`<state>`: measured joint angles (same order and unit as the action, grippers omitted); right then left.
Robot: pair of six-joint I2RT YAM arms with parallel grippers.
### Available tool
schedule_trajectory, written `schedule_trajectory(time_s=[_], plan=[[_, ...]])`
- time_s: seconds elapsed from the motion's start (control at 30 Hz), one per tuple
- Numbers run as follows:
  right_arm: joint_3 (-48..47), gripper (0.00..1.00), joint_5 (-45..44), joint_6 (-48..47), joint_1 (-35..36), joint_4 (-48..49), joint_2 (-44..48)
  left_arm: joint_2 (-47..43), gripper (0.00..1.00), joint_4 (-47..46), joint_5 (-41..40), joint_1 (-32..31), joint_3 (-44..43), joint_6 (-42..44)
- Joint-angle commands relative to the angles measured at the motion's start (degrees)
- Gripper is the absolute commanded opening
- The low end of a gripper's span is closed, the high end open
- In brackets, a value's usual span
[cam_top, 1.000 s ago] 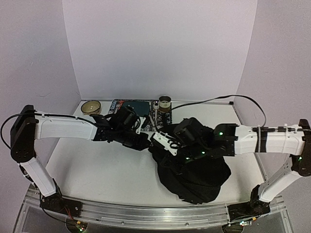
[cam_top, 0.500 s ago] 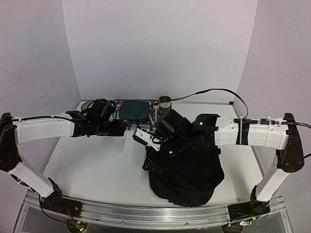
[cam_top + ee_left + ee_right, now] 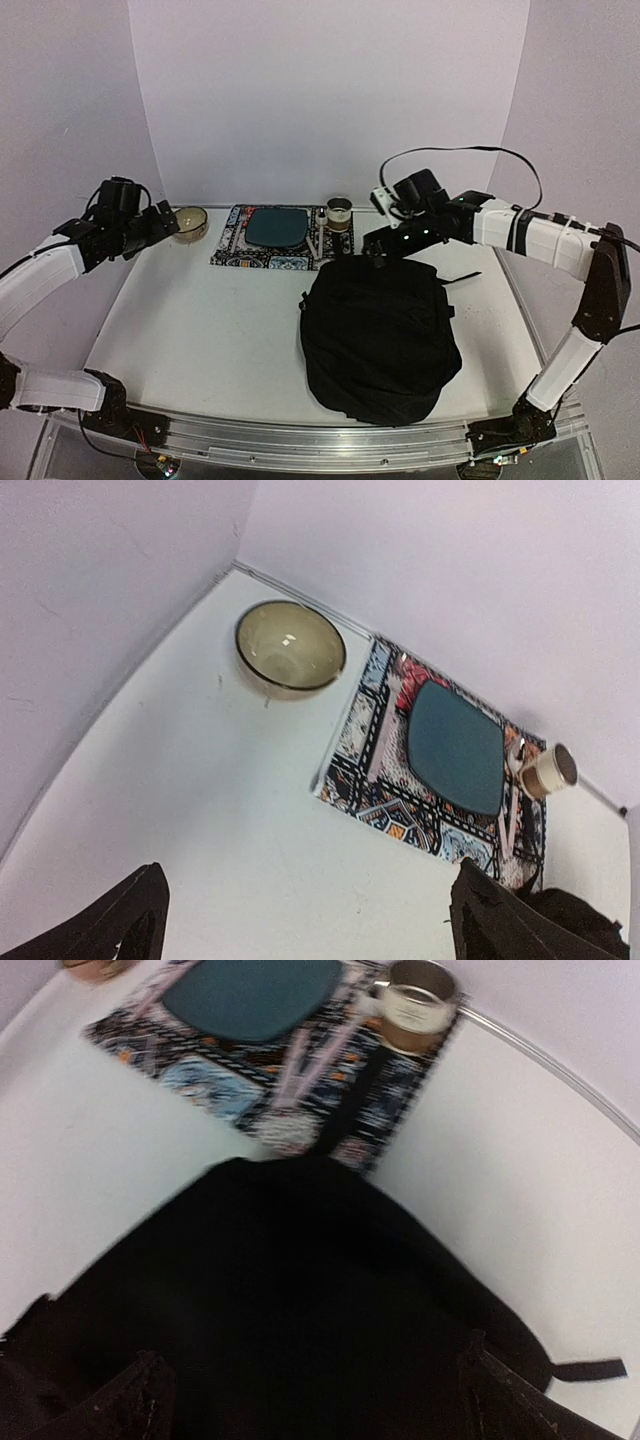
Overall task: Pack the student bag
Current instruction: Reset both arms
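Student bag (image 3: 378, 340): large, soft, black fabric, by far the biggest item here. Lies slumped in a rounded, sagging heap on the white tabletop (image 3: 200, 340), right of centre and reaching close to the near edge. Broad and flattish on top, with creases and folds towards the near side. Seems closed from above, though zippers too dark to make out. One thin black strap (image 3: 462, 275) trailing flat from the far right corner. Untouched by either hand

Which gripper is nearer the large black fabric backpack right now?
Right. The right gripper hovers at the far edge of the black fabric backpack; the left gripper is far off beside the tan bowl.
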<state>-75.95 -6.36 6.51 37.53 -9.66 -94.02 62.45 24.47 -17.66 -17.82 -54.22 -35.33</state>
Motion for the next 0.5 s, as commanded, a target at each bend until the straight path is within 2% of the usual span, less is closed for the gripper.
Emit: schedule_trajectory(time_s=[0.0,0.2,0.33,0.47], plan=[[7.49,0.98,-8.68,4.67,-10.23,2.19,8.77,-7.85,1.00,4.02,-4.07,3.03,0.09,-0.28],[16.63,0.98,-11.57,8.62,-24.72,3.24,20.40,-14.10,0.99,7.60,-11.48,3.66,0.23,1.97],[21.14,0.98,-17.78,5.39,-26.12,3.17,32.41,-19.25,0.99,9.70,-15.08,3.64,0.63,3.69],[25.79,0.98,-19.43,3.92,-26.11,2.57,43.70,-26.17,0.99,10.41,-15.81,3.63,0.89,6.20]])
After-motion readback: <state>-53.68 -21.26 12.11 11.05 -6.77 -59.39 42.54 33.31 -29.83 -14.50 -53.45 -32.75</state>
